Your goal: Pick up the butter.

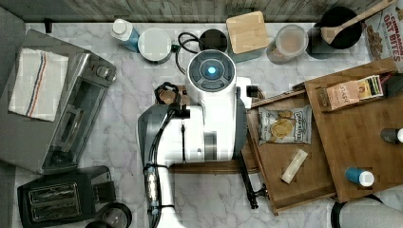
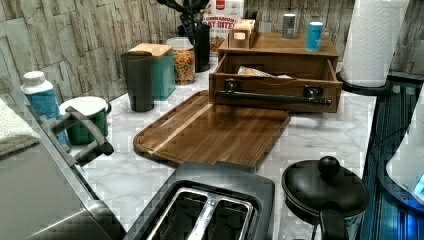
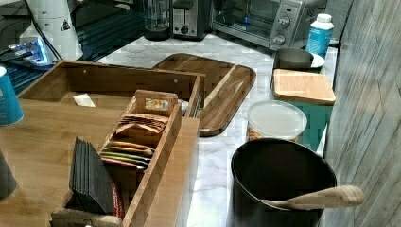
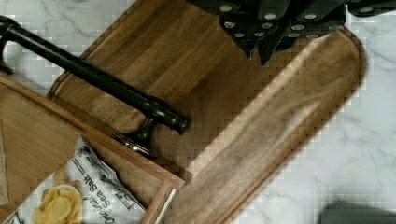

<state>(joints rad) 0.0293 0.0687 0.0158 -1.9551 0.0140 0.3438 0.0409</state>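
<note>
- Butter point(image 1: 294, 166): small, pale cream, rectangular stick lying flat on the floor of the open wooden drawer point(image 1: 275, 190), long axis on a diagonal in the top view, one end toward the top view's upper right, the other toward its lower left.
- Sits below the chip bag point(image 1: 284, 125) in the top view, near it but apart; glimpsed in the right view as a pale patch point(image 3: 84, 100) on the drawer floor.
- Chip bag: silvery, crinkled, printed with chips, also flat in the drawer point(image 4: 79, 196).
- Drawer front fitted with a dark round bar handle point(image 4: 93, 83); smooth marble counter point(image 1: 123, 118) underneath; rectangular brown cutting board point(image 2: 210, 131) with a groove round its rim beside the drawer.
- Arm point(image 1: 209, 114): white, glossy, folded over the cutting board in the top view.
- Gripper point(image 4: 262, 51): dark, above the bare board, clear of the drawer; fingertips drawn close together, gripping nothing.
</note>
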